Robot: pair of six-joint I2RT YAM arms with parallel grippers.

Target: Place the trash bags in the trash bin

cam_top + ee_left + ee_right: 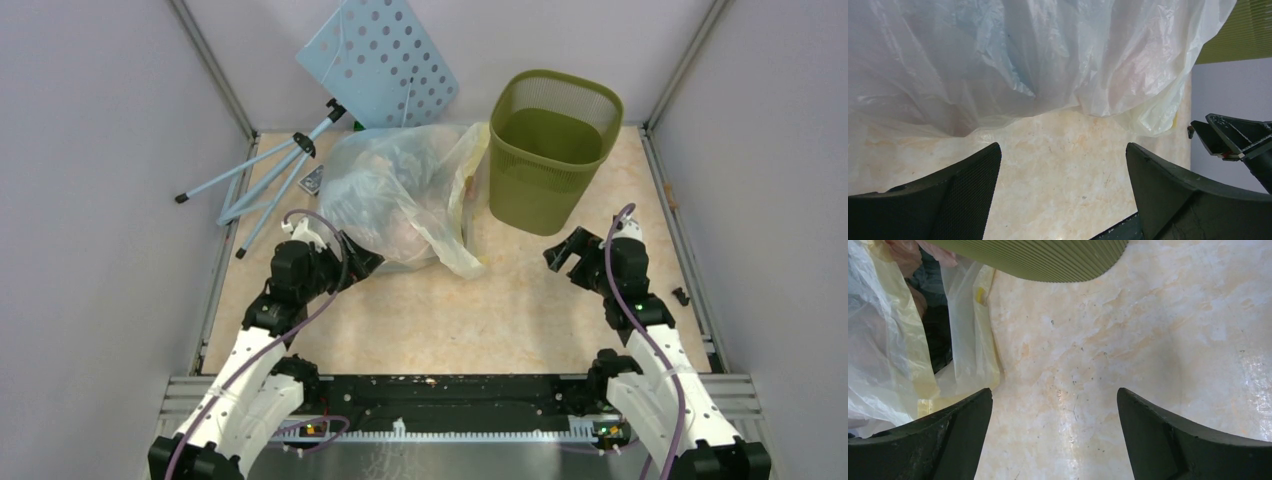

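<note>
A heap of translucent trash bags (pixel 400 195), clear-whitish with pinkish and yellowish plastic, lies on the table left of the olive-green mesh trash bin (pixel 550 150). The bin stands upright at the back right, and no bag shows inside it. My left gripper (pixel 362 262) is open and empty at the heap's near left edge; in the left wrist view the bags (pixel 1038 55) fill the top, just ahead of the fingers. My right gripper (pixel 562 255) is open and empty in front of the bin. The right wrist view shows the bin's base (pixel 1043 260) and the bags (pixel 893 340) at left.
A blue perforated board (pixel 380 60) leans on the back wall. A light-blue tripod (pixel 265 175) lies at the back left. A small dark object (pixel 681 296) sits at the right table edge. Grey walls close in both sides.
</note>
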